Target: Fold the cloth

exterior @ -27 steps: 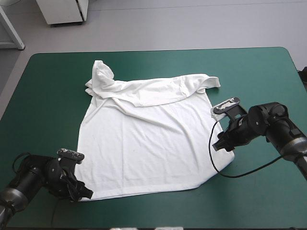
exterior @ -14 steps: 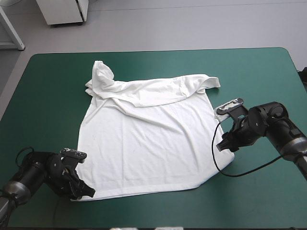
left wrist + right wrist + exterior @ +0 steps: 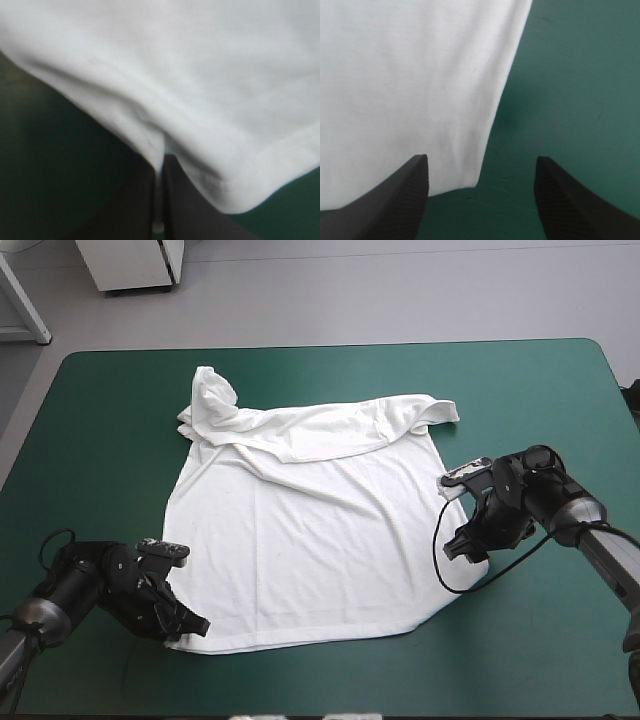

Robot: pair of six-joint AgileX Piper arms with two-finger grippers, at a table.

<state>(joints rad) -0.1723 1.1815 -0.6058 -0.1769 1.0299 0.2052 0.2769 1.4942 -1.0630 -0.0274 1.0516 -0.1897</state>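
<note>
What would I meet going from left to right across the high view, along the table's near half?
left gripper → T-shirt → right gripper

light: bright, even | shadows: soft; deep under T-shirt (image 3: 200,75) hem at left claw (image 3: 159,162) | table (image 3: 300,365): faint sheen far side

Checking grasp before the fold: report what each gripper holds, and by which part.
Left gripper is shut on the T-shirt, at the hem's near-left corner. Right gripper is open, holding nothing.
</note>
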